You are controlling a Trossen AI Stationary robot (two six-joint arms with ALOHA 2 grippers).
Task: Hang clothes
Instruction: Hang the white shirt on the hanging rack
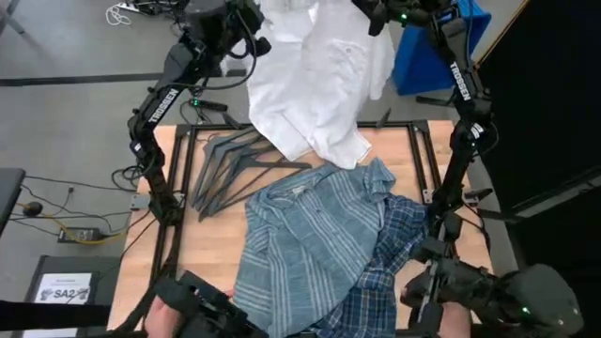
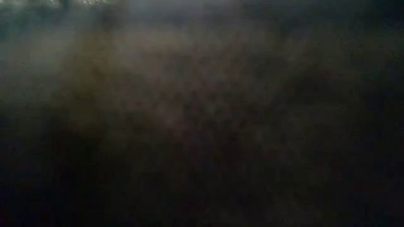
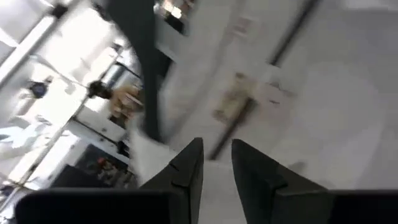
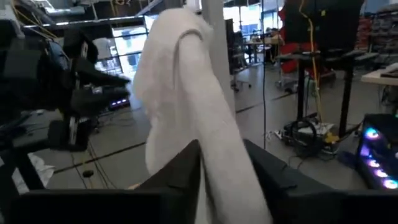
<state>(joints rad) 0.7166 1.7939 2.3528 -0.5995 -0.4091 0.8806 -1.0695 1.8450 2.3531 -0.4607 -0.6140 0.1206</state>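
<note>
**White shirt held aloft; two shirts on the surface**

Your right gripper is raised beyond the far edge of the surface, its jaws clamped on a fold of the white shirt, which hangs down with its hem draped over that edge. Your left gripper is up beside the same shirt; its jaws stand slightly apart, and you cannot tell whether they grip cloth. The striped shirt lies spread mid-surface, overlapping the plaid shirt. Dark hangers lie left of them.
</note>
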